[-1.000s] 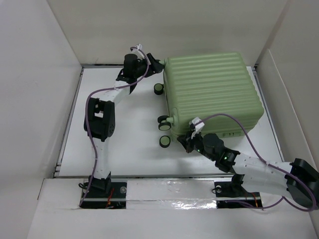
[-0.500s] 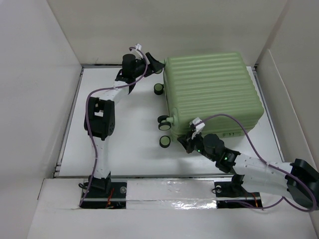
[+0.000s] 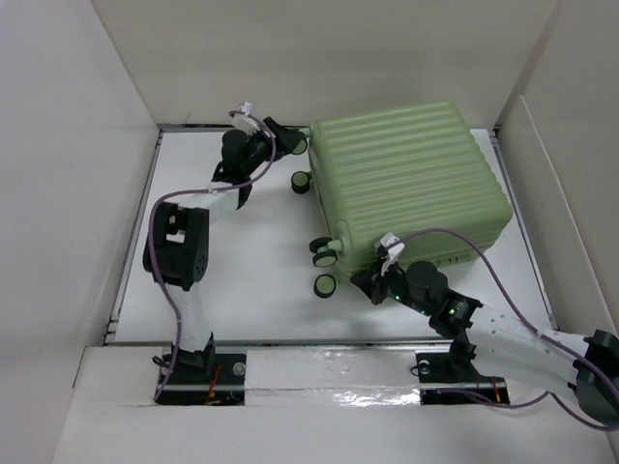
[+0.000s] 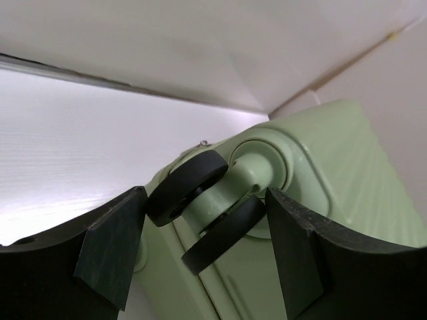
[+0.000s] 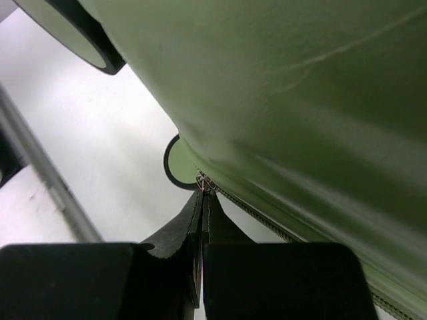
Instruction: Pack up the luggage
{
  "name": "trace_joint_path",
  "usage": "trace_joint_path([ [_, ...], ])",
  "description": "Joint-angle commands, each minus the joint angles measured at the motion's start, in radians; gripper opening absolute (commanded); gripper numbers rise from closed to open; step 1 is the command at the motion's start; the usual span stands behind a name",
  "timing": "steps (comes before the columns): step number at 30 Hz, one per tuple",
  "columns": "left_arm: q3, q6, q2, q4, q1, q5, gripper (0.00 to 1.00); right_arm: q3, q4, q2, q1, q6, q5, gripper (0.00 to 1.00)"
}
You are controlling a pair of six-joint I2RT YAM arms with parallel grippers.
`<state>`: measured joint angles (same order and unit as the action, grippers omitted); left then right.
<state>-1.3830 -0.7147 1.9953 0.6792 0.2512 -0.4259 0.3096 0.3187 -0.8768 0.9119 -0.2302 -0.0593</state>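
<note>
The luggage (image 3: 406, 184) is a light-green ribbed suitcase lying flat and closed at the back right. My left gripper (image 3: 290, 145) is at its far-left corner. In the left wrist view its fingers (image 4: 110, 247) close on both sides of a black-and-green spinner wheel (image 4: 207, 207) and touch its two discs. My right gripper (image 3: 372, 283) is at the suitcase's near edge. In the right wrist view its fingertips (image 5: 197, 207) are pressed together on the small metal zipper pull (image 5: 205, 183) at the zipper line (image 5: 267, 223).
Three other spinner wheels stick out on the suitcase's left side (image 3: 302, 180), (image 3: 323, 252), (image 3: 325, 285). White walls close in the table (image 3: 242, 261) on the left, back and right. A raised white ledge (image 3: 319, 362) runs along the near edge.
The suitcase has turned a little, its left side shifting left and toward me. My left gripper moved left with the corner wheel. My right gripper moved slightly right and nearer.
</note>
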Motion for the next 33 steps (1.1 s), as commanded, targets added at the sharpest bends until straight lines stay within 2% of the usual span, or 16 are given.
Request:
trace_joint_path([
  [1, 0.238, -0.012, -0.202, 0.219, -0.063, 0.019, 0.0, 0.023, 0.079, 0.07, -0.089, 0.032, 0.036, 0.0],
  [4, 0.393, -0.092, -0.315, 0.391, -0.053, 0.042, 0.0, 0.039, 0.062, 0.075, -0.2, 0.068, 0.137, 0.0],
  [7, 0.681, -0.155, -0.43, 0.568, -0.038, 0.079, 0.0, 0.097, 0.037, 0.046, -0.324, 0.11, 0.212, 0.0],
  [9, 0.763, -0.137, -0.516, 0.577, -0.009, 0.116, 0.0, 0.134, 0.037, 0.021, -0.425, 0.137, 0.29, 0.0],
  [13, 0.945, -0.098, -0.633, 0.565, 0.023, 0.116, 0.0, 0.265, 0.014, -0.037, -0.544, 0.158, 0.41, 0.0],
  [17, 0.946, 0.074, -0.727, 0.416, 0.167, 0.09, 0.0, 0.278, -0.079, -0.011, -0.57, 0.175, 0.441, 0.0],
  [18, 0.946, 0.098, -0.76, 0.386, 0.24, 0.098, 0.04, 0.26, -0.096, 0.017, -0.57, 0.17, 0.438, 0.0],
  [19, 0.944, 0.112, -0.774, 0.376, 0.269, 0.098, 0.13, 0.237, -0.107, 0.036, -0.57, 0.164, 0.435, 0.0],
  [20, 0.94, 0.109, -0.792, 0.378, 0.301, 0.089, 0.38, 0.174, -0.128, 0.092, -0.57, 0.134, 0.399, 0.0],
  [22, 0.923, 0.104, -0.797, 0.385, 0.301, 0.078, 0.58, 0.1, -0.159, 0.174, -0.579, 0.108, 0.331, 0.0],
  [23, 0.911, 0.1, -0.797, 0.376, 0.301, 0.091, 0.65, 0.067, -0.174, 0.223, -0.579, 0.083, 0.302, 0.0],
  [24, 0.894, 0.104, -0.791, 0.328, 0.301, 0.123, 0.77, 0.004, -0.194, 0.276, -0.59, 0.047, 0.267, 0.0],
  [25, 0.872, 0.097, -0.781, 0.297, 0.301, 0.229, 0.82, -0.019, -0.208, 0.382, -0.59, 0.026, 0.266, 0.0],
  [26, 0.819, 0.08, -0.764, 0.272, 0.286, 0.254, 0.85, -0.033, -0.225, 0.425, -0.59, 0.009, 0.268, 0.0],
  [29, 0.689, 0.02, -0.649, 0.283, 0.212, 0.207, 0.9, -0.03, -0.315, 0.535, -0.59, -0.009, 0.292, 0.0],
  [33, 0.495, -0.045, -0.447, 0.199, 0.139, 0.144, 0.92, 0.031, -0.55, 0.616, -0.59, 0.048, 0.274, 0.0],
])
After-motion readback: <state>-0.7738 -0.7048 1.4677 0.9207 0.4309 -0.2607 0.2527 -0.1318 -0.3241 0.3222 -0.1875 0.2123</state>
